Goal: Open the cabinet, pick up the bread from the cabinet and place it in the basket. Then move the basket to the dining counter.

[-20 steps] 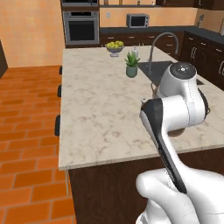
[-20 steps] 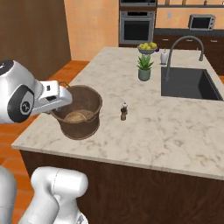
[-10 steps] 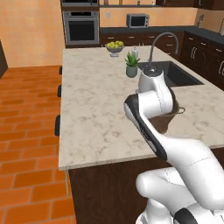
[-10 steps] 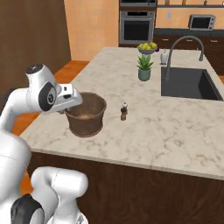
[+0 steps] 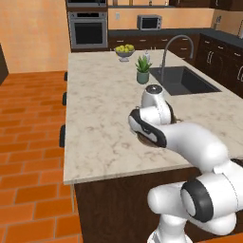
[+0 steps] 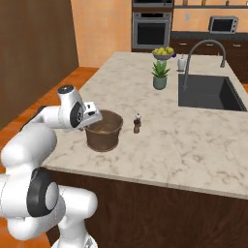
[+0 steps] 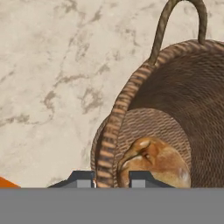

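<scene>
The two-finger pincer (image 7: 112,178) is straddling the near rim of the small round brown woven basket (image 7: 175,109) – one dark tip outside the wall, one inside, the jaws narrow with the rim between them, though whether the tips are actually pressing the wicker I cannot tell. Just past the inner tip the golden-brown bread loaf (image 7: 153,164) is lying on the basket floor. The thin looped handle (image 7: 179,22) is rising at the far rim, beyond the pincer.

In the right base view the pincer (image 6: 93,116) is sitting at the basket (image 6: 104,131) rim on the robot's side, and the basket is standing upright on the large pale beige marbled dining counter (image 6: 145,97), near its front edge. Just beyond the basket, to the right, a small dark pepper-shaker bottle (image 6: 137,123) is standing apart from it.

Further off – a green potted plant (image 6: 160,76), then the black sink (image 6: 208,92) with the curved faucet (image 6: 203,53), and a bowl of yellow fruit (image 6: 163,52) at the far end.

In the left base view the white arm is hiding most of the basket (image 5: 142,138).
</scene>
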